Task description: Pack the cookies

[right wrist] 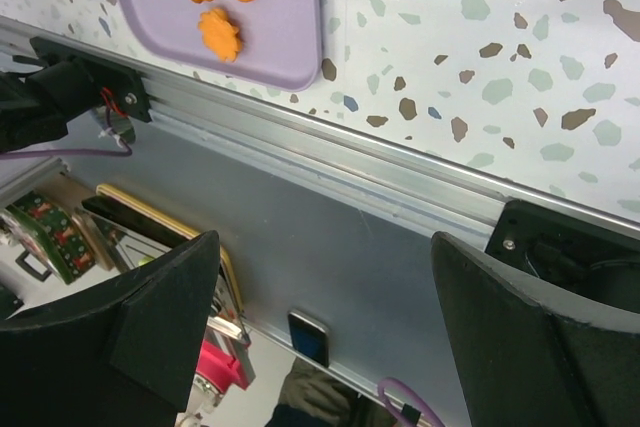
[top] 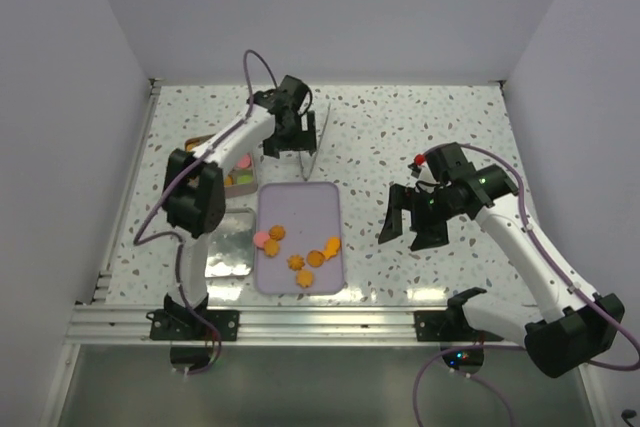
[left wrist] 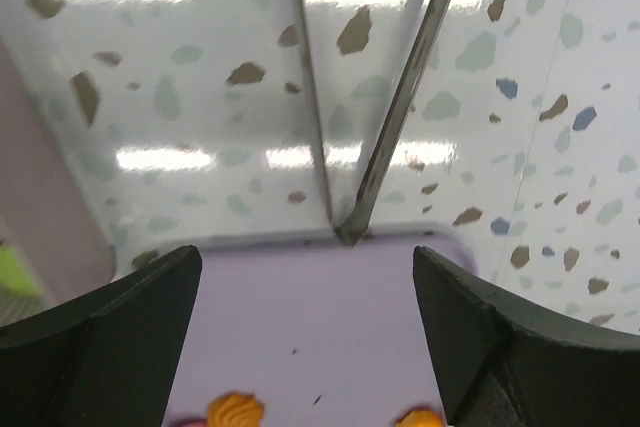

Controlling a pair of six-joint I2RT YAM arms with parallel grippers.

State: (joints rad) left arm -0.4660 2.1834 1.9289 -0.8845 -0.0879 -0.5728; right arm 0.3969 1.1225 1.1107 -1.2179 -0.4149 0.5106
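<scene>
The cookies (top: 316, 256) are small flat pieces, mostly orange with one pink, lying loose on the near half of the lavender tray (top: 300, 202). A few more coloured bits, pink and green, show in a tin (top: 236, 175) just left of the tray's far corner, half hidden by the left arm. From above the cookies' shapes can be made out. The right wrist view brings the tray's near corner close and shows ridged flower outlines on two orange pieces, with a browner round one beside them. It also shows the metal rail (right wrist: 330, 162) along the table's near edge. The left wrist view shows that the metal tongs (left wrist: 400, 97) lie flat on the table beyond the tray, their joined end touching its far rim. The left gripper (left wrist: 305, 267) hovers beyond that far rim, jaws spread wide and empty. The right gripper (right wrist: 325, 247) hangs right of the tray, also wide apart, holding nothing.
</scene>
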